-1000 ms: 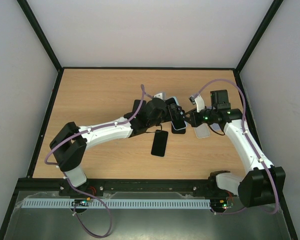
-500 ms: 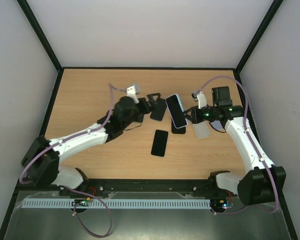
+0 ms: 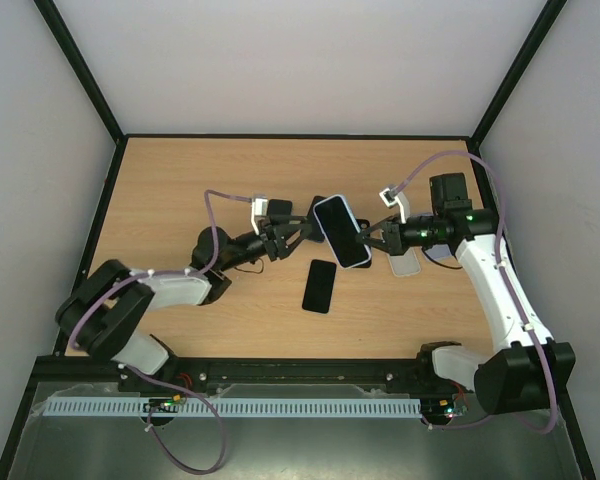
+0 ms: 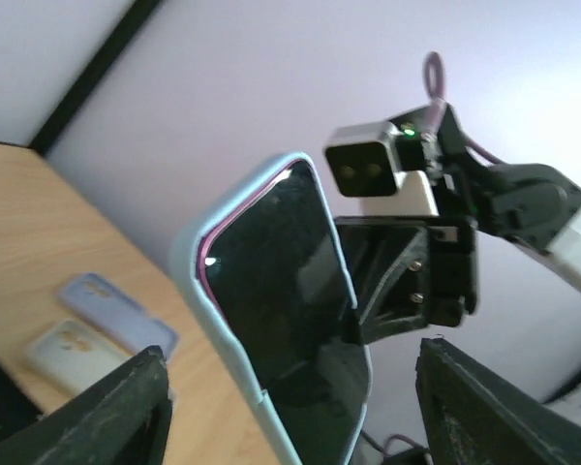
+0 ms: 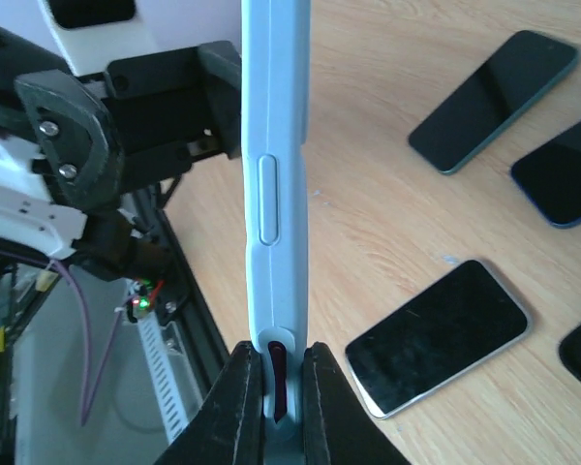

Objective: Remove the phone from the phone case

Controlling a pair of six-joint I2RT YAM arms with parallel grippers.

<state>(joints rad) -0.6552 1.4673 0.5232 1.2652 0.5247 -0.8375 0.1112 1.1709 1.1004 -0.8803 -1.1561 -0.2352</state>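
Wooden table with walls round it takes up most of the shot. The left arm reaches in from the near left, and the right arm comes up the right side and bends in toward the middle.

The two meet over the table, a bit right of centre. The phone case is up there in the air, off the wood and tilted. It's a light blue shell, and the phone is still seated in it, dark screen showing with a thin pink line along the rim.

The right gripper is pinching the case's right-hand end. On its wrist cam both fingertips are pressed tight on the thin edge.

The left gripper is spread wide at the other end. Its fingers are still short of the case. They don't touch it yet.

Down on the table, a black phone lies flat just near of the held one. A few more bare phones are scattered close by.

Two empty cases lie side by side on the right, a lilac one and a cream one.
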